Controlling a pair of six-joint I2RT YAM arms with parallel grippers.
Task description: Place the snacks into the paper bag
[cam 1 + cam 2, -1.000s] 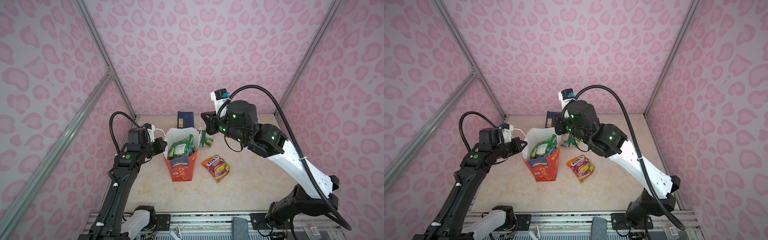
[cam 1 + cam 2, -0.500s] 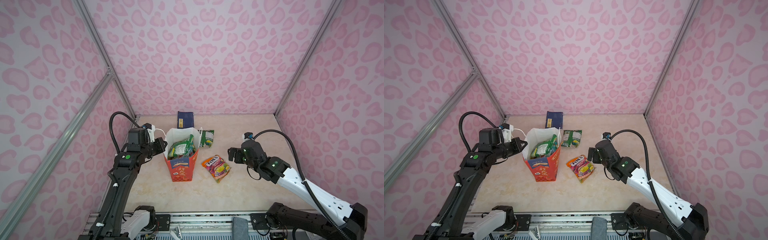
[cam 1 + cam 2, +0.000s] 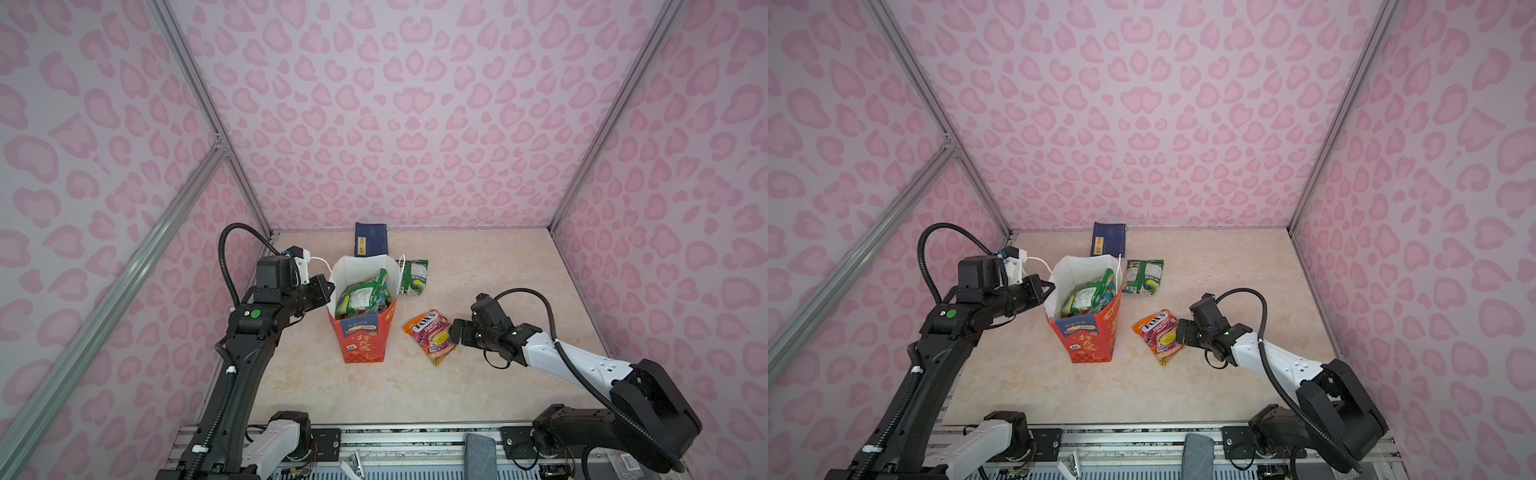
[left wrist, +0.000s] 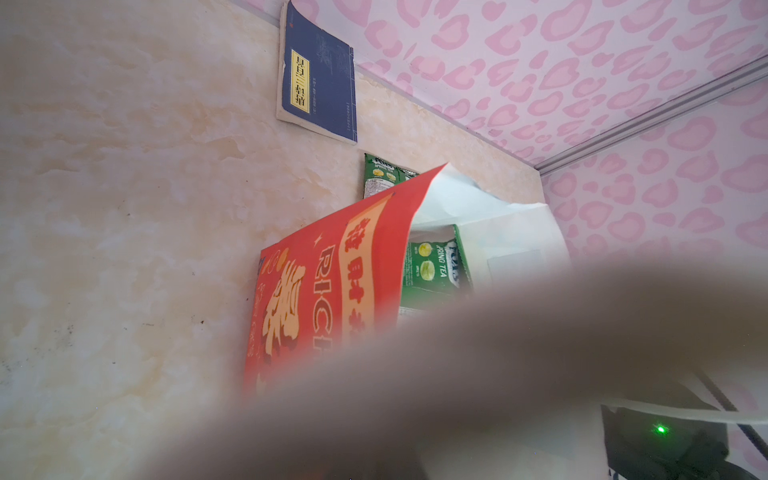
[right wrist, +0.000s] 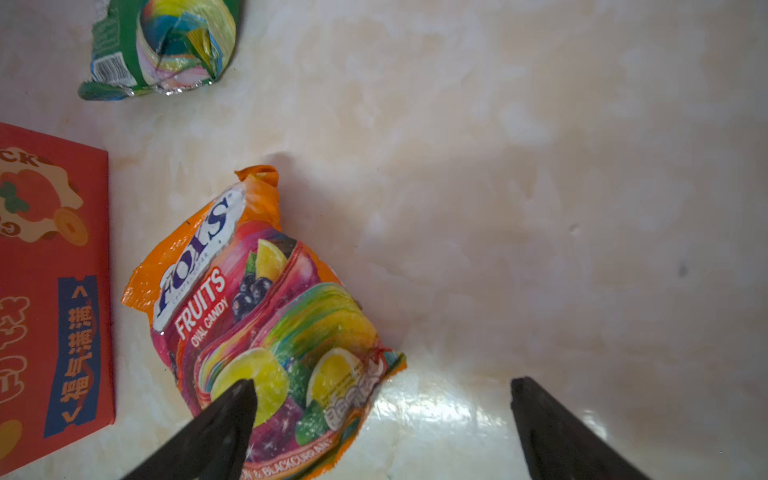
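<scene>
Your tall red-orange paper bag holds glossy green snack packets.
L gripper jaws clamp its rim; R gripper jaws apart over orange FOX'S packet, tabletop.

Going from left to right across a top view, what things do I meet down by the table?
Left hand → bag → orange packet → right hand.
</scene>
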